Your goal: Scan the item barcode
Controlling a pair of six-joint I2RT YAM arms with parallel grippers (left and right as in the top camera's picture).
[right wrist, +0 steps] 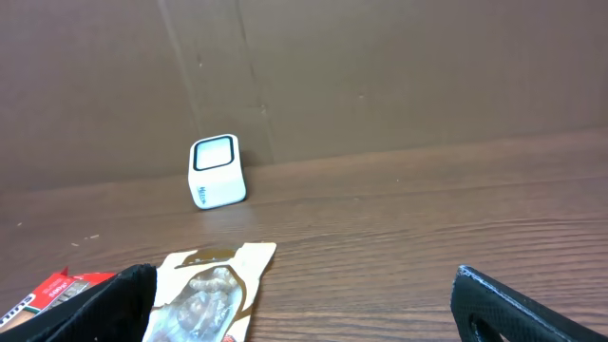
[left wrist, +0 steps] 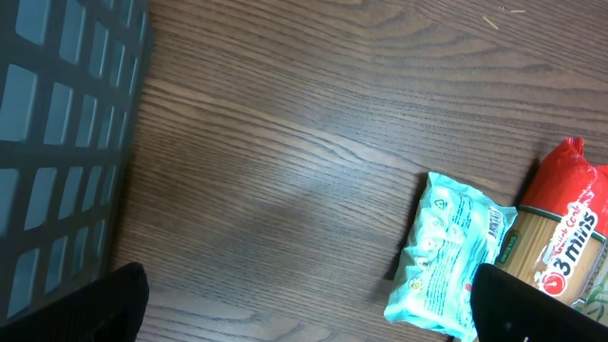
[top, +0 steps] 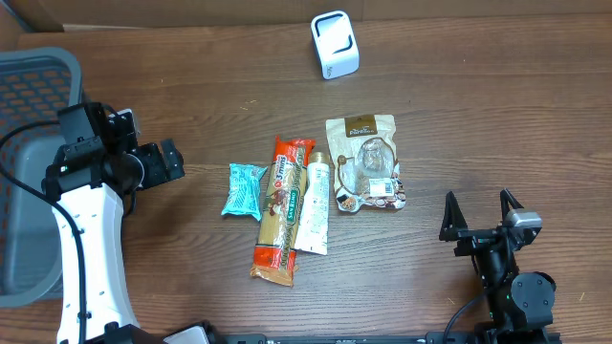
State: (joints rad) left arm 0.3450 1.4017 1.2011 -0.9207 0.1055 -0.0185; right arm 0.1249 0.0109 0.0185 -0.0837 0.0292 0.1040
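1. Overhead, a spaghetti pack (top: pixel 283 210) is lying lengthwise on the wooden surface (top: pixel 497 115), in the middle of a row of four goods.
2. A teal packet (top: pixel 244 189) is resting against the spaghetti pack's left edge, towards its far end.
3. A white-and-green tube (top: pixel 314 205) is lying along the spaghetti pack's right edge, touching it.
4. A brown pouch (top: pixel 366 162) with a clear window is lying right of the spaghetti pack, close against the tube's other side.
5. A white barcode scanner (top: pixel 335 44) is standing upright well behind the spaghetti pack and slightly to its right, apart from all four goods.
6. A grey basket (top: pixel 29 172) is sitting far to the left of the spaghetti pack, at the edge of the surface.
7. The left arm (top: pixel 86 248) is reaching in between the basket and the spaghetti pack. Its jaws are gaping fully and holding nothing, and its wrist view is looking at the teal packet (left wrist: pixel 456 256) and the pack's red end (left wrist: pixel 560 237).
8. The right arm (top: pixel 512 282) is sitting well to the right of the spaghetti pack and nearer the robot. Its jaws are spread wide and gripping nothing, and its wrist view is facing the pouch (right wrist: pixel 214 285) and the scanner (right wrist: pixel 218 171).
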